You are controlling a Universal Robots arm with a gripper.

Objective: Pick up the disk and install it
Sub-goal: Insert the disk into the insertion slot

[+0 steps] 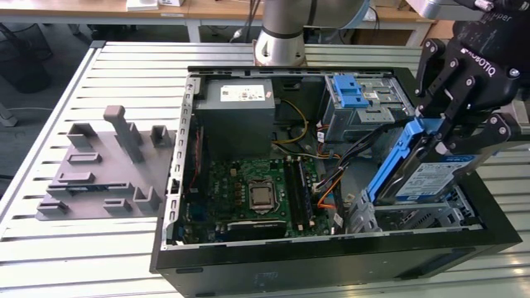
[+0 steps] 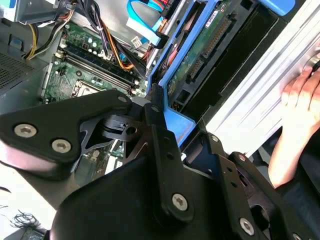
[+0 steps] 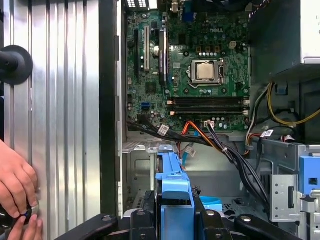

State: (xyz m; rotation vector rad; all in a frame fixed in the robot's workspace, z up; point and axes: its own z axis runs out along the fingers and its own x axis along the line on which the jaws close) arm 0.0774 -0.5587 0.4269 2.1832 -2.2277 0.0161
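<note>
My gripper [image 1: 453, 131] is shut on the disk [image 1: 432, 179], a silver-grey drive with a white-and-blue label in a blue plastic carrier [image 1: 391, 162]. The disk hangs tilted, nearly on edge. Its lower end is inside the open computer case [image 1: 331, 257], over the metal bay [image 1: 414, 217] at the exterior view's right. The first wrist view shows the carrier [image 3: 172, 186] between my black fingers [image 3: 137, 220]. The second wrist view shows the disk's green circuit board [image 2: 200, 55] beside a finger [image 2: 160, 135].
The case holds a green motherboard [image 1: 257, 189], a grey power-supply box [image 1: 236, 102], a metal drive cage with a blue latch [image 1: 352, 93] and loose cables [image 1: 348, 155]. A grey fixture [image 1: 99, 167] lies on the slatted table. A person's hand [image 3: 15, 187] rests beside the case.
</note>
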